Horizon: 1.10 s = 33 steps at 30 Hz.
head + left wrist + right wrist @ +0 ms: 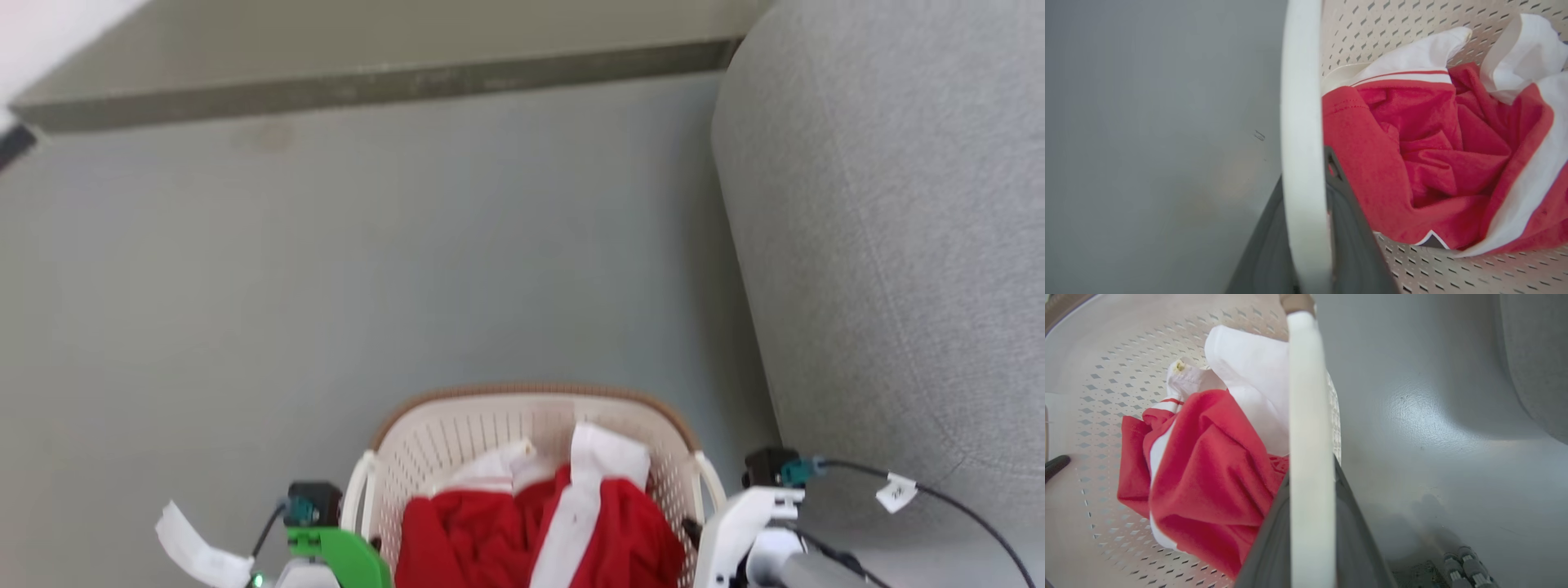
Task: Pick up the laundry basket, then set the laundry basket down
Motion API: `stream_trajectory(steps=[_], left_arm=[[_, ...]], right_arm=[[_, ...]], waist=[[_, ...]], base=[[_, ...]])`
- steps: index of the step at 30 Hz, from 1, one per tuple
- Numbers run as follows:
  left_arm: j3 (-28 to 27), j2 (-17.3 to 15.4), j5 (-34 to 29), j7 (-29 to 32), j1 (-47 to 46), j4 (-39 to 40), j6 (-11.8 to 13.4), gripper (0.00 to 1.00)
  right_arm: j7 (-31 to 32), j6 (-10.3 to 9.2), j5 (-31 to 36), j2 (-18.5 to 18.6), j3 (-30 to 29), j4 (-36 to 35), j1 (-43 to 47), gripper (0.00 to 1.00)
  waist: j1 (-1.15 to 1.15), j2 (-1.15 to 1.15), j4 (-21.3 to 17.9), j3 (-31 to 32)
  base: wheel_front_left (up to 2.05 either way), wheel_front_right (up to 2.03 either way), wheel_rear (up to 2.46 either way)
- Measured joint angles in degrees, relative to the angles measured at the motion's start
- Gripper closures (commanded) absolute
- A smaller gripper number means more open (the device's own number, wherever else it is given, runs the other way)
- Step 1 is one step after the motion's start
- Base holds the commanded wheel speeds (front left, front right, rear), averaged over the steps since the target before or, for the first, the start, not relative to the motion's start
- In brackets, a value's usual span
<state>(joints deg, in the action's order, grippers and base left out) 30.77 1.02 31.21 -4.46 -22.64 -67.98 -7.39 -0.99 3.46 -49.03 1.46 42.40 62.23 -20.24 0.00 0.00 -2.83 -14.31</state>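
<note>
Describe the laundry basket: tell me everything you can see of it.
The laundry basket is cream-white perforated plastic, rounded-rectangular, with a brown woven-look rim and a white loop handle on each side. It is upright above the grey floor, beside a grey sofa, and holds crumpled red-and-white clothing. The left gripper clamps the left handle and the right gripper the right handle. Whether it is off the floor cannot be told.

A red garment (pixel 482 531) with white bands lies crumpled; a smooth grey floor (pixel 367 261) stretches beyond it; a grey fabric sofa (pixel 890 229) stands at the right; a dark skirting strip (pixel 392 84) lines the far wall.
</note>
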Motion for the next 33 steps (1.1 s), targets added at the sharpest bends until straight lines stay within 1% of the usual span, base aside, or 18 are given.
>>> stream_trajectory(steps=[7,9,16,25,33], left_arm=[[1.2,-0.1,1.6,1.4,3.9,0.0,0.0,1.00],[1.7,-0.1,2.7,2.0,5.4,0.0,-0.1,1.00],[2.7,-0.4,3.5,3.0,6.7,1.3,-0.1,1.00],[3.3,-0.9,4.7,3.4,7.0,2.2,-0.1,1.00],[4.2,-1.1,5.1,3.4,7.2,3.0,0.8,1.00]], right_arm=[[2.2,-0.13,-1.5,0.0,1.8,0.0,3.5,1.00],[2.7,-0.56,-1.9,0.1,2.6,-0.1,4.7,1.00],[3.3,-1.74,-3.0,0.2,3.7,-0.6,5.7,1.00],[3.6,-2.63,-3.5,0.4,4.8,-1.3,5.6,1.00],[3.6,-3.49,-4.5,0.6,5.8,-1.8,5.6,1.00]], waist=[[0.00,0.00,-0.1,5.2],[0.00,0.00,-0.2,7.3],[0.00,0.00,0.1,11.3],[0.00,0.00,0.6,12.6],[0.00,0.00,0.7,12.5]], base=[[0.00,0.00,0.00],[0.00,0.00,0.00],[0.00,0.00,0.00],[0.00,0.00,0.00],[0.00,0.00,0.00]])
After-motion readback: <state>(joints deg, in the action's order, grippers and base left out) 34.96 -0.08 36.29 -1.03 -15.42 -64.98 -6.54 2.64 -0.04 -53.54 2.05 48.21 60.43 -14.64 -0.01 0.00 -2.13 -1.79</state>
